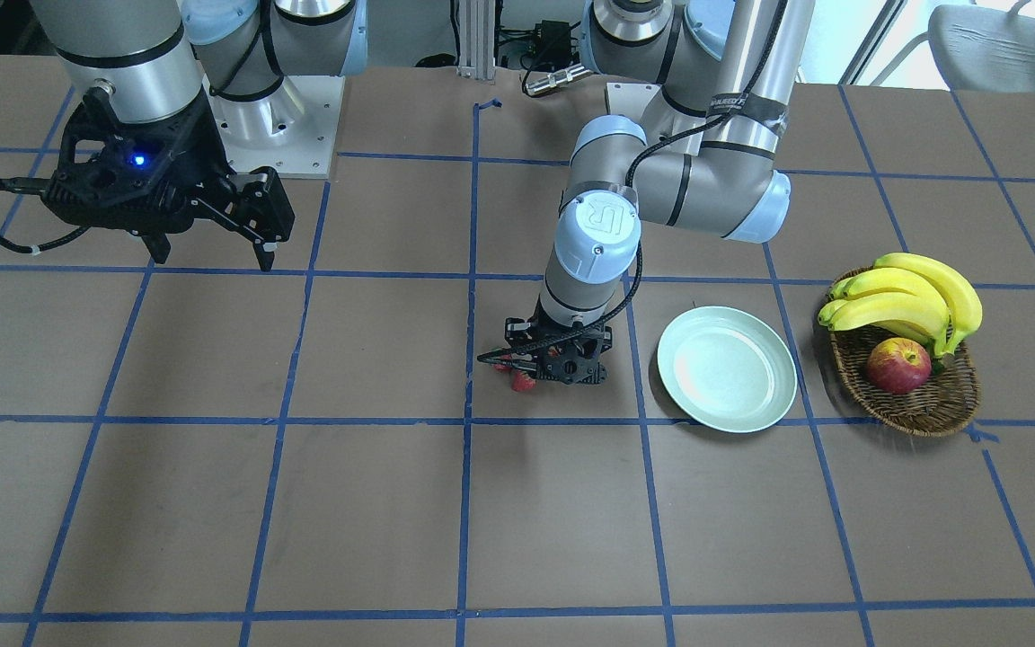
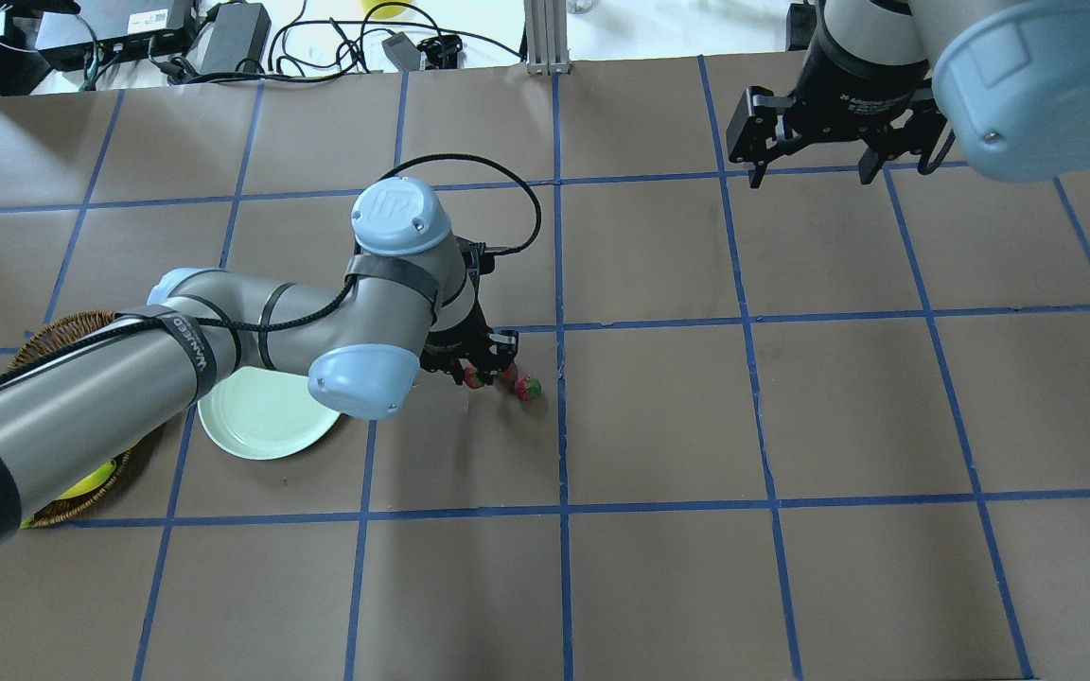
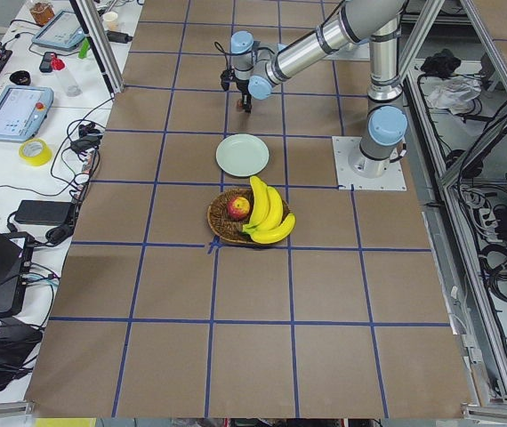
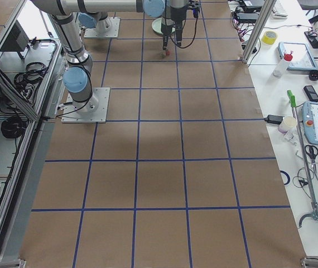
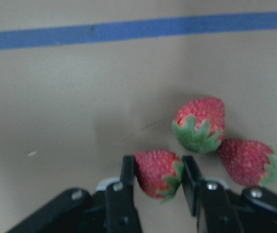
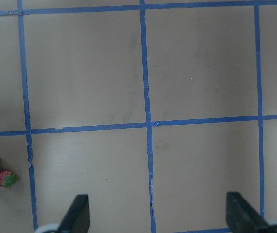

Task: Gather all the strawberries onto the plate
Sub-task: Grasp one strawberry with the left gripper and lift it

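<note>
Three small red strawberries (image 5: 199, 124) with green caps lie close together on the brown table, right of the plate in the overhead view (image 2: 528, 388). My left gripper (image 5: 158, 167) is down at the table, its two fingers (image 5: 128, 170) pressed on both sides of the nearest strawberry (image 5: 158, 174). It shows low over the berries in the front-facing view (image 1: 540, 368) too. The pale mint plate (image 1: 726, 368) lies empty beside it (image 2: 261, 416). My right gripper (image 2: 812, 173) hangs open and empty high over the far side (image 1: 212, 256).
A brown wicker basket (image 1: 922, 404) beyond the plate holds bananas (image 1: 913, 296) and a red-yellow apple (image 1: 897, 366). Blue tape lines grid the table. The left arm's elbow overhangs part of the plate in the overhead view.
</note>
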Controlling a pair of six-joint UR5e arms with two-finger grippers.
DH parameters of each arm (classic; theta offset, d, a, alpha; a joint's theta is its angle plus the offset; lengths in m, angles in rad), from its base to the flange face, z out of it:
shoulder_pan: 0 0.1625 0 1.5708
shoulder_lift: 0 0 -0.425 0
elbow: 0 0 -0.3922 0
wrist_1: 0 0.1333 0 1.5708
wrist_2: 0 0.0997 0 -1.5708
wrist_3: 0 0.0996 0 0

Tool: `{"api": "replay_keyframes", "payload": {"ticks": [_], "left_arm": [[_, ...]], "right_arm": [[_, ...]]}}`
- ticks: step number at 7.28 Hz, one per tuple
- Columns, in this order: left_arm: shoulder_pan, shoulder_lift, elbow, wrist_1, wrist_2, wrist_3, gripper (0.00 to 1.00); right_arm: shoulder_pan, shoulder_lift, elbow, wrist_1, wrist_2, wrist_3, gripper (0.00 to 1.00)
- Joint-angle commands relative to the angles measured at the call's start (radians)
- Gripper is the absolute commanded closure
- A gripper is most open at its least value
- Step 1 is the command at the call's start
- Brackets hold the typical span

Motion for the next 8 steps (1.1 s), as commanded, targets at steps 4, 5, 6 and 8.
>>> {"api": "replay_keyframes", "payload": {"ticks": [4, 5, 6, 8], "left_arm": [[0.246, 0.017, 0.158, -0.315, 0.08, 0.276, 1.0], [0.288, 0.019, 0.131, -0.318, 0.126, 0.318, 1.0], [0.323, 0.023, 0.102, -0.315, 0.188, 0.361, 1.0], [0.367, 0.016, 0.034, -0.283, 0.197, 0.381, 1.0]], "right_arm": [[0.0, 0.005, 0.002, -0.011, 0.001, 0.001, 0.0], [0.0, 0.006, 0.002, -0.012, 0.001, 0.001, 0.0], [-0.001, 0.006, 0.002, -0.014, 0.001, 0.001, 0.0], [-0.003, 0.005, 0.0, -0.011, -0.006, 0.001, 0.0]]}}
